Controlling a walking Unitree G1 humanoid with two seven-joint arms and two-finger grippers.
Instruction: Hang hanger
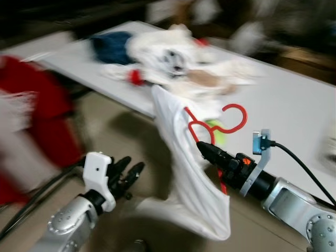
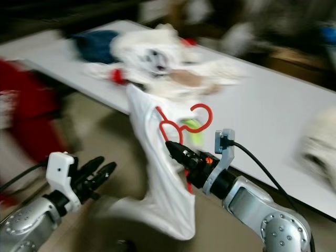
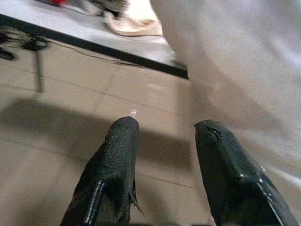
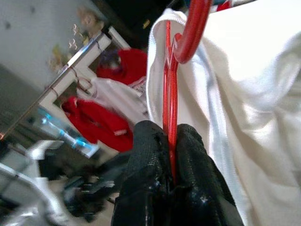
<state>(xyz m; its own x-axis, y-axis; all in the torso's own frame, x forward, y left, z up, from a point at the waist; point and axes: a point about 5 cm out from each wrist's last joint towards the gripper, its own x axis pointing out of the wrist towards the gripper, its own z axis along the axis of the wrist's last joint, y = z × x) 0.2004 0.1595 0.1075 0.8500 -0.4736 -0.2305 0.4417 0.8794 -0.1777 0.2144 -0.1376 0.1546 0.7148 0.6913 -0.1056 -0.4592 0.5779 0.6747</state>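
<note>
A red hanger (image 1: 231,122) carries a white garment (image 1: 197,194) that droops toward the floor. My right gripper (image 1: 202,147) is shut on the hanger's red wire, and the wire is pinched between its black fingers (image 4: 146,183) in the right wrist view. The hook (image 2: 205,116) points up and to the right, above the table edge. My left gripper (image 1: 131,176) is open low at the left, over the floor, with nothing between its fingers (image 3: 117,160); the white garment (image 3: 244,70) hangs just beside it.
A white table (image 1: 294,105) runs across the back with a heap of clothes (image 1: 168,58) on it. Red clothes (image 1: 31,115) hang at the left. A rail with red and white garments (image 4: 94,103) is seen in the right wrist view. Tan floor (image 3: 56,94) lies below.
</note>
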